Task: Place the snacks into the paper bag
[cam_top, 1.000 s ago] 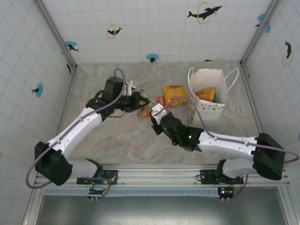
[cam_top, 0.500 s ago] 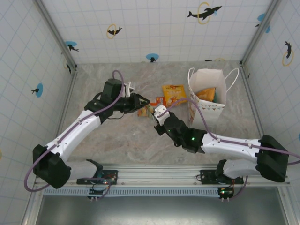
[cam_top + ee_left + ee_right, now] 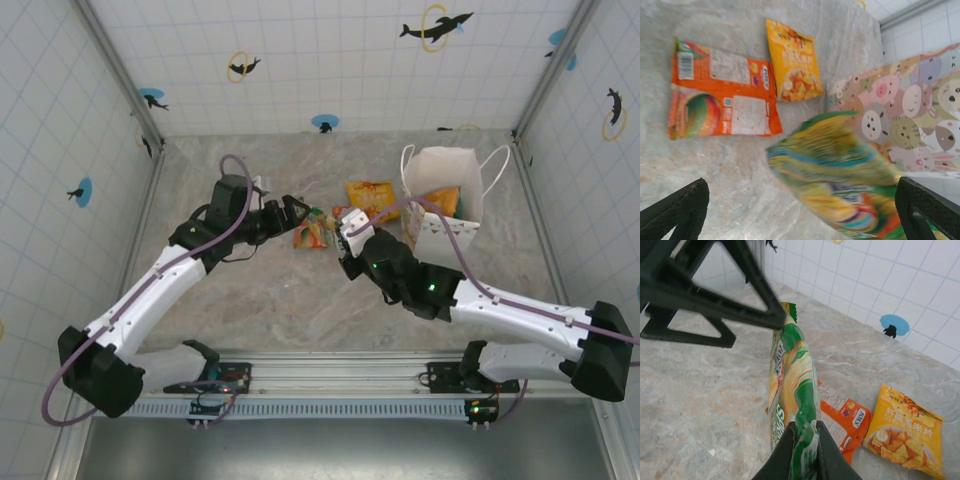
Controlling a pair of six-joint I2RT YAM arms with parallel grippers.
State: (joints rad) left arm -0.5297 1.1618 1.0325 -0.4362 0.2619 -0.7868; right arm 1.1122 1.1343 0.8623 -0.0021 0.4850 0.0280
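Now my right claw (image 3: 801, 435) pinches the green packet (image 3: 790, 372) on edge, my left claw (image 3: 800, 210) gapes open beside it, and the bag (image 3: 440, 235) stands near on my right, mouth up.

Green packet (image 3: 790, 380), orange packet (image 3: 722, 90) and yellow packet (image 3: 792, 62): glossy, crinkled plastic film; bag (image 3: 445, 165): matt white paper; table (image 3: 260, 300): smooth, marbled stone look; left fingers (image 3: 675, 210): matt black plastic.

In the left wrist view we find the green packet (image 3: 840, 170) blurred, its print unreadable and its lower end cut off by the frame's edge.
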